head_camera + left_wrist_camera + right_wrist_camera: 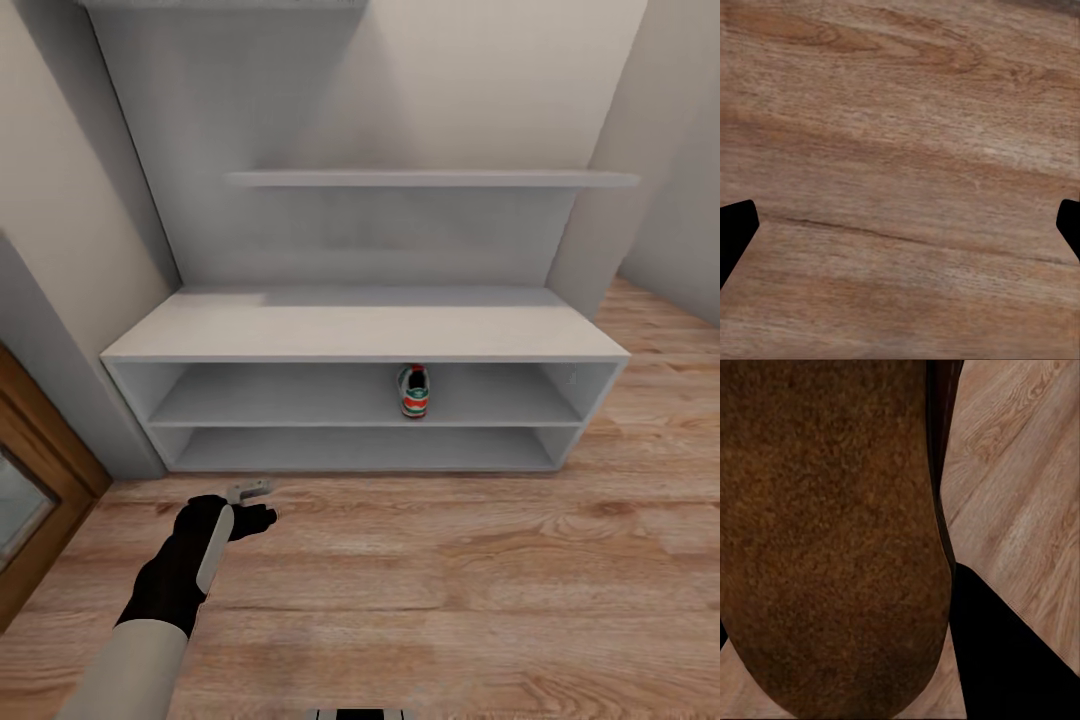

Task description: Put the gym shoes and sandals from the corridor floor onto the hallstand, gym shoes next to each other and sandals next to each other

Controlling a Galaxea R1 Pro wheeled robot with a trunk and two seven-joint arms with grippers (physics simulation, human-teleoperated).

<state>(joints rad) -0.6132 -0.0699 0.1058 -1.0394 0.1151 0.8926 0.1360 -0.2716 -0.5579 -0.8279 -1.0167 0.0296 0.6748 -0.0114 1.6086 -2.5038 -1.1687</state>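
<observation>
One sneaker [413, 391] sits on the pale hallstand [360, 330] shelf; left jaws [252, 503] apart over wood-grain floor [900, 150]; right jaws clamp a grainy brown sandal [832, 540]

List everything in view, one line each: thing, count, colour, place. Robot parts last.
Hallstand: one, pale grey-white, against the wall ahead; low two-tier bench, floating shelves above.
Gym shoe: one, white with green stripes and red-orange patch, on the bench's middle shelf, right of centre.
Sandal: one, brown, close in front of the right wrist camera, apparently held by the right end effector.
Corridor floor: light brown wood planks, in front of the hallstand.
Door frame: one, brown wood, at the left edge.
Left end effector: one, black, open, low over the floor before the hallstand's left end.
</observation>
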